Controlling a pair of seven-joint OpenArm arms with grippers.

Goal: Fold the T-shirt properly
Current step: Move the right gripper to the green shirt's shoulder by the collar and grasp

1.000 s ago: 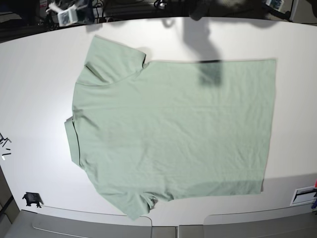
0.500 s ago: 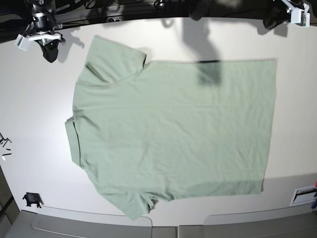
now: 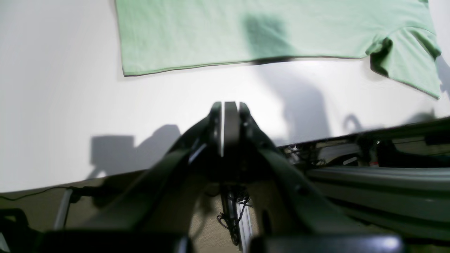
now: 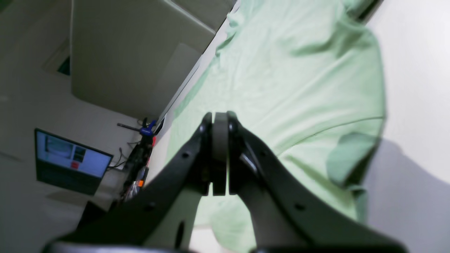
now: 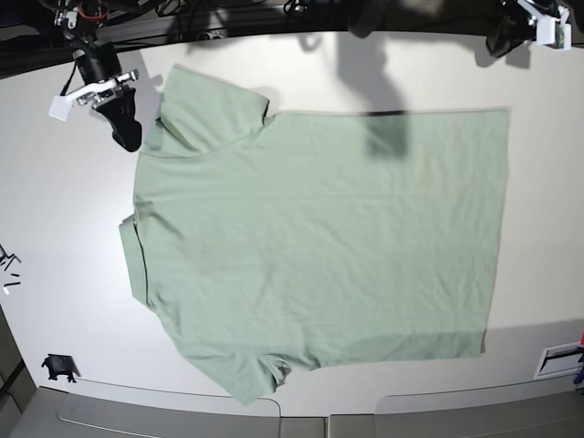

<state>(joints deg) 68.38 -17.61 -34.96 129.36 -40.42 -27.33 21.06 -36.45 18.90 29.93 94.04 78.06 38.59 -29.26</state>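
Both claws, right gripper (image 5: 126, 139) and left gripper (image 5: 500, 41), closed and empty beside the flat T-shirt (image 5: 319, 237).

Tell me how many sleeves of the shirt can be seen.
2. One sleeve lies at the far edge of the T-shirt; the other sleeve lies at the near edge.

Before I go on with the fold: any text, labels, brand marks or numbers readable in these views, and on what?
No text can be read in any view.
T-shirt: plain, no print; no label shows.
Monitor in the right wrist view: coloured panels on the screen, too blurred to read.
White tag on the right arm: no writing can be made out.
Card at the table edge: too small to tell.
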